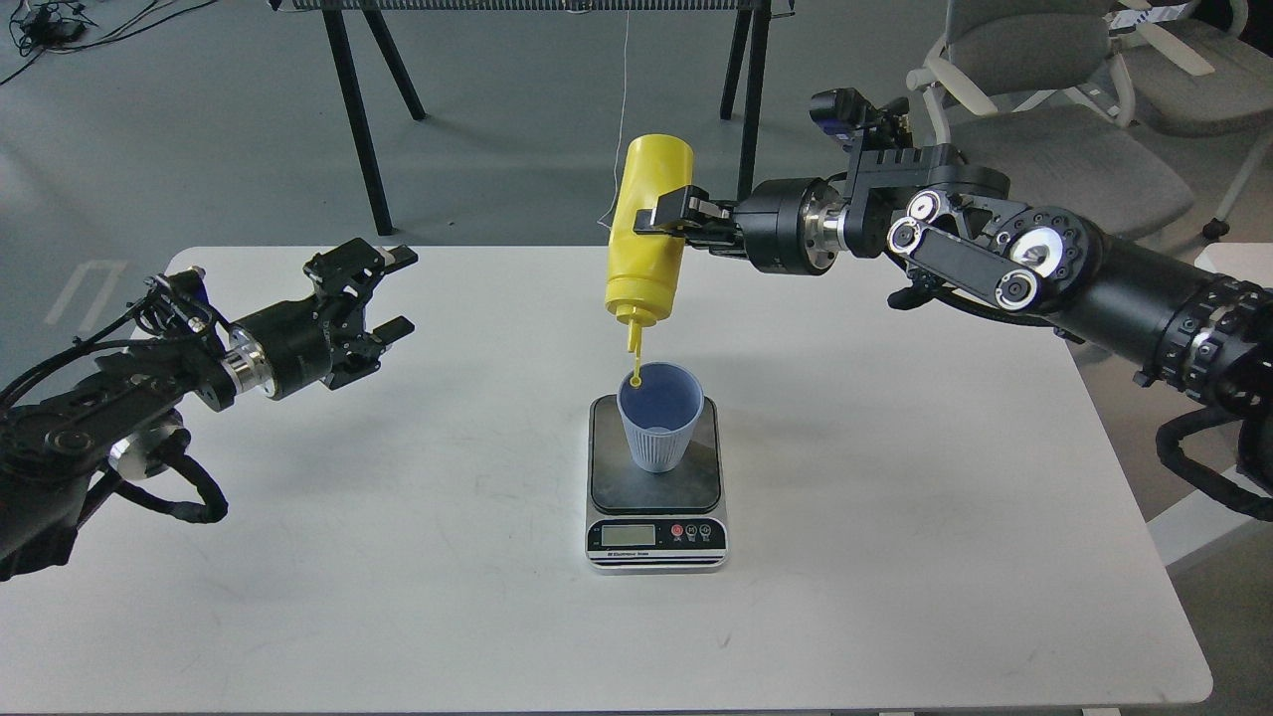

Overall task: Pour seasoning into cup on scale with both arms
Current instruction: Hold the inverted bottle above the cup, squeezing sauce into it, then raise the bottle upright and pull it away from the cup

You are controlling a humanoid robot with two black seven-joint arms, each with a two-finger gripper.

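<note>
One scale (656,532) sits nearest, low in the centre of the frame on the white table (895,557), its display too small to read. On its dark plate stands the cup (658,416), upright and roughly centred. Just above the cup's far left rim hangs the tethered cap and nozzle of the seasoning (648,231), which is held upside down, tilted slightly, at upper centre. So the pick-up and inversion look done and the pour is at hand; whether anything is flowing I cannot tell, and the cup's inside shows only blue shadow. What remains, by my judgement, is dispensing, righting the bottle and setting it down.

At the left of the frame the left gripper (383,293) hovers over the table with fingers spread apart, holding nothing, well away from the scale. Further back, coming in from the right, the right gripper (668,214) is clamped across the seasoning's body about halfway up, one finger visible on its near side.
</note>
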